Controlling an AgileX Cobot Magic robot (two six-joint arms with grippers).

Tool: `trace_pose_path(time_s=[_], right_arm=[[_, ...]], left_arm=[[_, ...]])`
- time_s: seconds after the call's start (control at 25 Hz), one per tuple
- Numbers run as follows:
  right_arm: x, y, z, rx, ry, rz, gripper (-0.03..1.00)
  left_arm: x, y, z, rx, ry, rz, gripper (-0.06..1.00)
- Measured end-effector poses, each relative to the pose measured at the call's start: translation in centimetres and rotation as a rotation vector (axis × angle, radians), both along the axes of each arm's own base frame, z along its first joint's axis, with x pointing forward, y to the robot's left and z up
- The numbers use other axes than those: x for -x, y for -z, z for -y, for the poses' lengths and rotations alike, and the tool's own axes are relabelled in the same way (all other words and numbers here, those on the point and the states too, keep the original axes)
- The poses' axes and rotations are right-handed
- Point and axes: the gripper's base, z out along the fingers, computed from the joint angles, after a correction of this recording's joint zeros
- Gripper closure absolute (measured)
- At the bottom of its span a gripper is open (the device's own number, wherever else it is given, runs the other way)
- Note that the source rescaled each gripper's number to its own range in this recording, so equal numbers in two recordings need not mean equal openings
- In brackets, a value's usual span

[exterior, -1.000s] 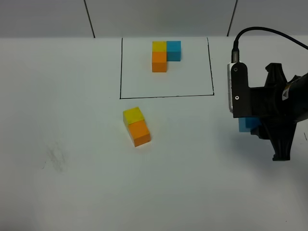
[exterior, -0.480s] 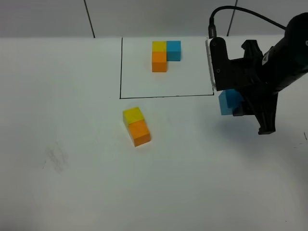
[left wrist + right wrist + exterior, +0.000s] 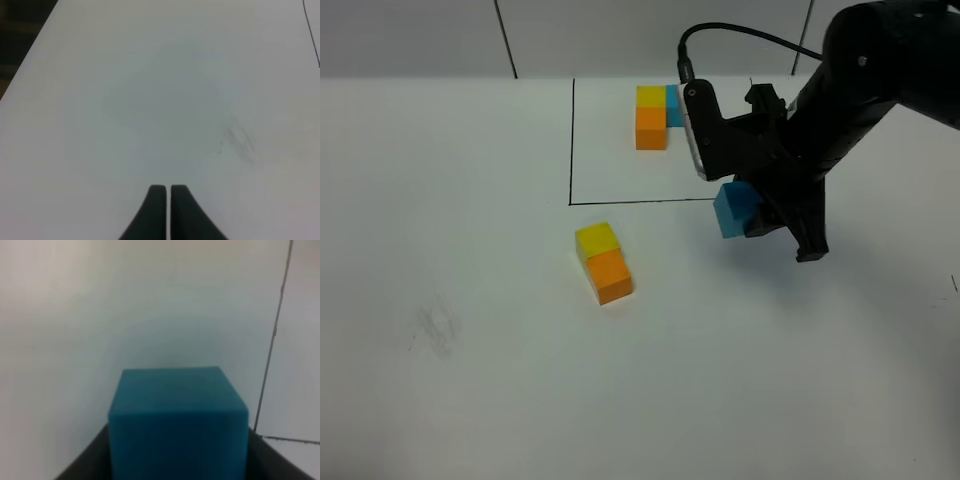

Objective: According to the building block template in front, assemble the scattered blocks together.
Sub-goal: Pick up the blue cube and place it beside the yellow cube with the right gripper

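Observation:
The building block template [image 3: 655,113], yellow, blue and orange cubes joined as an L, sits inside a black rectangle outline [image 3: 571,140] at the table's far side. In front of the outline a loose yellow cube [image 3: 595,240] touches a loose orange cube [image 3: 611,276]. My right gripper [image 3: 745,213] hangs over the outline's front right corner, shut on the loose blue cube [image 3: 732,208] [image 3: 178,420], which is lifted off the table. The left gripper [image 3: 167,189] is shut with nothing in it, over bare table; the high view does not show it.
The white table [image 3: 470,380] has a faint grey smudge [image 3: 437,328] [image 3: 240,140] at the front left. The right arm and its black cable [image 3: 750,35] cover part of the outline's right side. A dark table edge shows in the left wrist view [image 3: 20,30].
My right gripper has carried the blue cube up and to the left, from the table's right side to the outline's front right corner. The yellow and orange cubes have not moved.

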Motion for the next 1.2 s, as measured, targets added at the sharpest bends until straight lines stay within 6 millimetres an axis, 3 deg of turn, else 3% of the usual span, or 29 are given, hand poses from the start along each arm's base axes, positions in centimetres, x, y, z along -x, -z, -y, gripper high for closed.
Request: trace_pose_path(time_s=[0.72,0.96,1.2], right_arm=[[-3.8,2.1,-6.7,0.03,-0.167,-0.045,0.43],[-5.3,2.7,-8.0,0.027,-0.178,-0.045,0.43],[-6.0,4.5,-8.7,0.036,-0.174,-0.075,0.43]], left_arm=[[0.0,0.0,0.0,0.001,0.0,0.0,0.94],[0.0,0.0,0.0,0.001,0.0,0.0,0.94],[0.0,0.0,0.0,0.002,-0.001,0.0,0.94]])
